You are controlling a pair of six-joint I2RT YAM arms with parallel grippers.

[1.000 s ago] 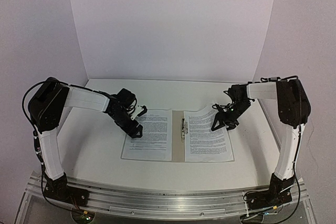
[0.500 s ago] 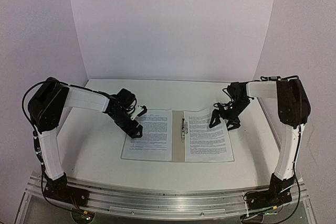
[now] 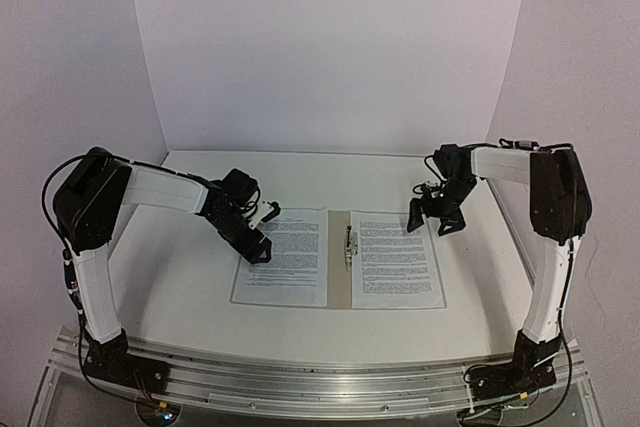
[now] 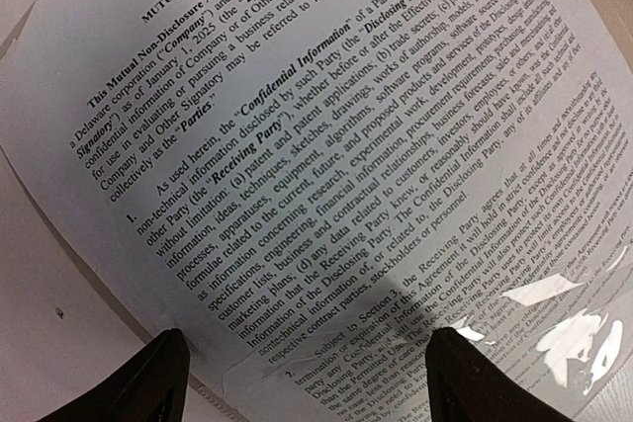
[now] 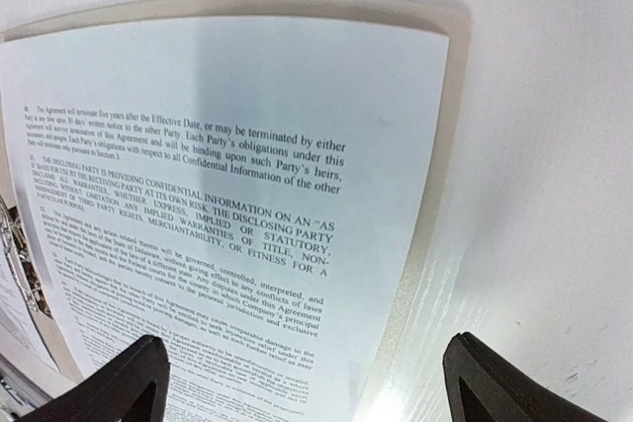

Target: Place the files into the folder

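The tan folder (image 3: 338,272) lies open and flat in the middle of the table, its metal clip (image 3: 349,240) at the spine. One printed sheet (image 3: 283,259) lies on its left half and another sheet (image 3: 396,262) on its right half. My left gripper (image 3: 258,245) stands open low over the left sheet's outer edge. In the left wrist view its gripper (image 4: 312,373) has only the sheet's text (image 4: 346,145) between the fingers. My right gripper (image 3: 436,217) hangs open over the right sheet's far right corner. In the right wrist view that gripper (image 5: 307,378) spans the sheet (image 5: 218,195) and the folder's beige edge (image 5: 435,185), holding nothing.
White table (image 3: 180,277) with white walls behind and at both sides. Both arm bases stand on the metal rail (image 3: 320,382) at the near edge.
My right gripper has opened and let go of the right sheet's raised corner, and the sheet now lies flat. That gripper has drawn back toward the far right. The left arm has not moved.
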